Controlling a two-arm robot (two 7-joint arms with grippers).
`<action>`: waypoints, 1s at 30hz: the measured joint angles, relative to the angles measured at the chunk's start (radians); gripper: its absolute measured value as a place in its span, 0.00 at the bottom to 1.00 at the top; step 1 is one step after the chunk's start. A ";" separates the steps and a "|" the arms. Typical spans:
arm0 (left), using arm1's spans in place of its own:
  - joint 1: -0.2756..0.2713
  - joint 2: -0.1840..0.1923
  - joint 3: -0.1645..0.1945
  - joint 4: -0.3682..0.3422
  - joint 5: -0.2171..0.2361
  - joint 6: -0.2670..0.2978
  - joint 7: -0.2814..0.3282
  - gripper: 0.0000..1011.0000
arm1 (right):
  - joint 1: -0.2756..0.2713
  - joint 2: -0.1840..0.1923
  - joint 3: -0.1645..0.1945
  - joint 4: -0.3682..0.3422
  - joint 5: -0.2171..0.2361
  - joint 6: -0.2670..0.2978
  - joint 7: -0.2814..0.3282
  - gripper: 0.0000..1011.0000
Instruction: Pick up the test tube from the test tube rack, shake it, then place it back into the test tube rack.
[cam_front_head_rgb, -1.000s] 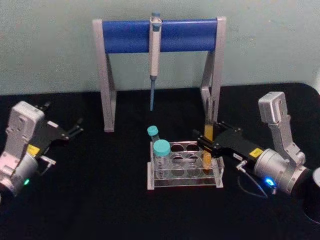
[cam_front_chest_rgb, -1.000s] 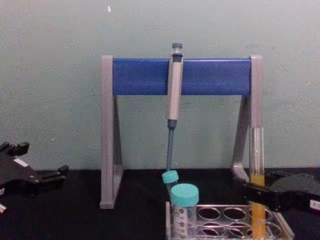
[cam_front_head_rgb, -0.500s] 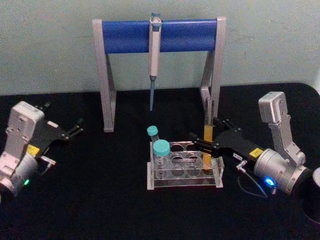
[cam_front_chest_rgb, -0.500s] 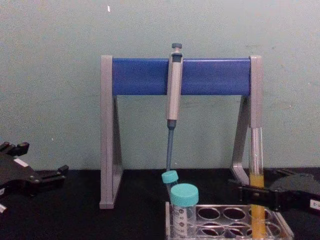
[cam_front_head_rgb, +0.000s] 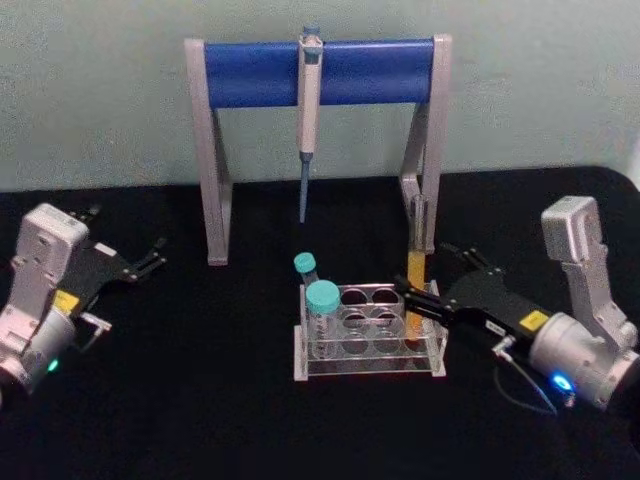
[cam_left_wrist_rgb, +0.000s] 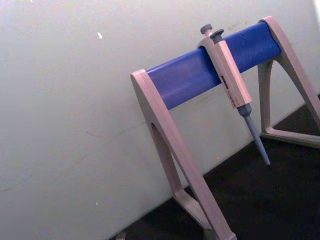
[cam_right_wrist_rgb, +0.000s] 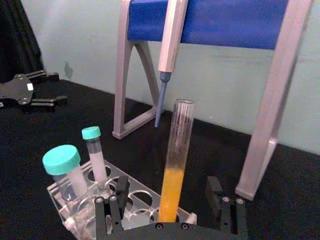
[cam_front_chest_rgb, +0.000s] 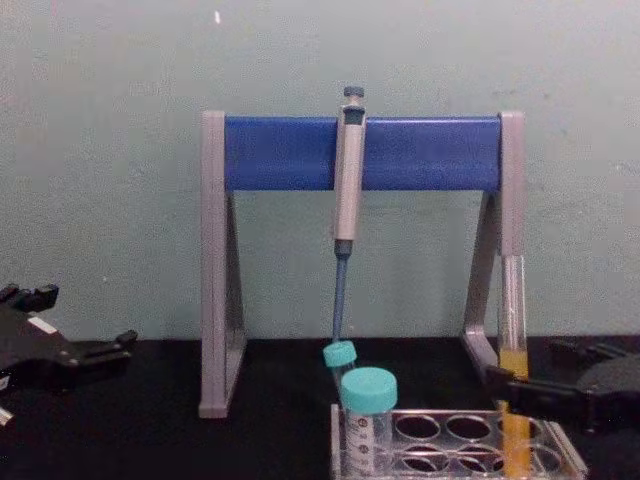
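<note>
The test tube, a long clear tube with orange-yellow liquid in its lower part, stands upright in a right-end hole of the clear test tube rack. My right gripper is open, one finger on each side of the tube and apart from it. In the right wrist view the test tube rises between the spread fingers. The chest view shows the test tube in the rack, with the right gripper around it. My left gripper rests open at the far left.
Two teal-capped tubes stand at the rack's left end. Behind it, a grey-and-blue pipette stand holds a pipette; its right leg is just behind the test tube. The black table has free room in front.
My right gripper has opened off the test tube and drawn back a little to the right. The tube has stayed upright in the rack. The left arm has not moved.
</note>
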 joint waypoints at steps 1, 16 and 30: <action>0.000 0.000 0.000 0.000 0.000 0.000 0.000 0.99 | -0.010 0.005 0.005 -0.011 0.001 0.001 -0.003 0.99; 0.000 0.000 0.000 0.000 0.000 0.000 0.000 0.99 | -0.129 0.005 0.090 -0.096 -0.130 -0.052 -0.196 0.99; 0.000 0.000 0.000 0.000 0.000 0.000 0.000 0.99 | -0.096 -0.077 0.084 0.017 -0.285 -0.126 -0.303 0.99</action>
